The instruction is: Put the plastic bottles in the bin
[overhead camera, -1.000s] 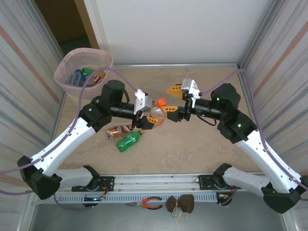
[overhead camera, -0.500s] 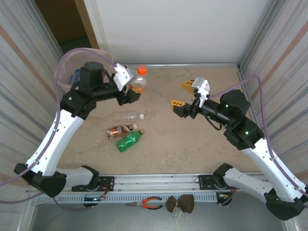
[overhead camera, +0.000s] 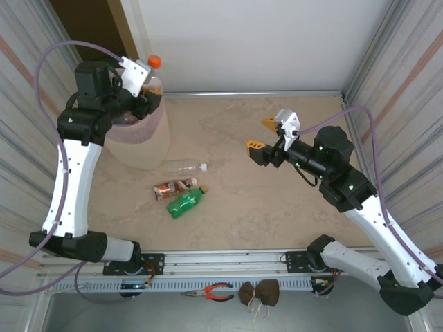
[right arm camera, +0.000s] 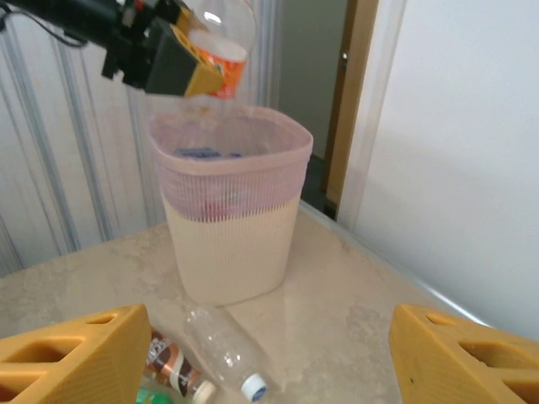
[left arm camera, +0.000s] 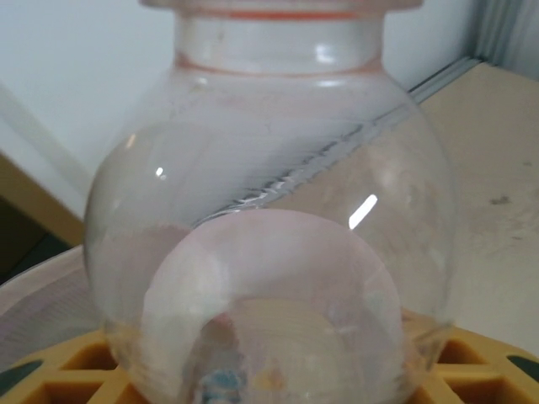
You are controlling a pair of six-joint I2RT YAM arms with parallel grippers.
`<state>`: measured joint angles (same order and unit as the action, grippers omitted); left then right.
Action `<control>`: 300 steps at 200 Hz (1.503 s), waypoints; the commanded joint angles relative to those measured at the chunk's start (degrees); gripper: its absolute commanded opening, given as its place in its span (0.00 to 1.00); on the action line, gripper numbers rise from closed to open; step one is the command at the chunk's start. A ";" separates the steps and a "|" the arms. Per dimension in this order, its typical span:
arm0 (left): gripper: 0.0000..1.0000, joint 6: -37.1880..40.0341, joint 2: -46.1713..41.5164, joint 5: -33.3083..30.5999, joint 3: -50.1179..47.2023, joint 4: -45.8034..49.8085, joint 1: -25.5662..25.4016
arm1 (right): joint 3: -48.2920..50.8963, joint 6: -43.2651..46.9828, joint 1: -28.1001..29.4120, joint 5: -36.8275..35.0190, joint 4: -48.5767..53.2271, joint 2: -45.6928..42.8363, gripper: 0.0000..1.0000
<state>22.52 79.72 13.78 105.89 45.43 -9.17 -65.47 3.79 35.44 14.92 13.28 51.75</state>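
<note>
Holding a round clear bottle (right arm camera: 223, 38) in the left tool (right arm camera: 192, 69), seemingly right over the bin (right arm camera: 236, 244). Best to centre above the opening, then loosen gently. Right tool (overhead camera: 263, 135) wide, empty, over the desk (overhead camera: 277, 200), well clear.

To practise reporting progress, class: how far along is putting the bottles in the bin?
Done: some bottles lie inside the bin. In hand: the left fingers hold an orange-capped bottle above it. Left: a clear bottle, a brown-labelled bottle and a green bottle on the table; the right fingers are open.
</note>
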 commanded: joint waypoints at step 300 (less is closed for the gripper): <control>0.56 0.16 23.52 -20.55 6.26 8.73 19.00 | 5.92 -7.35 -3.89 2.96 16.52 -8.06 0.72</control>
<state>21.37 101.27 -4.49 112.51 50.57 9.43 -60.84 -4.03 31.79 18.85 28.01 44.10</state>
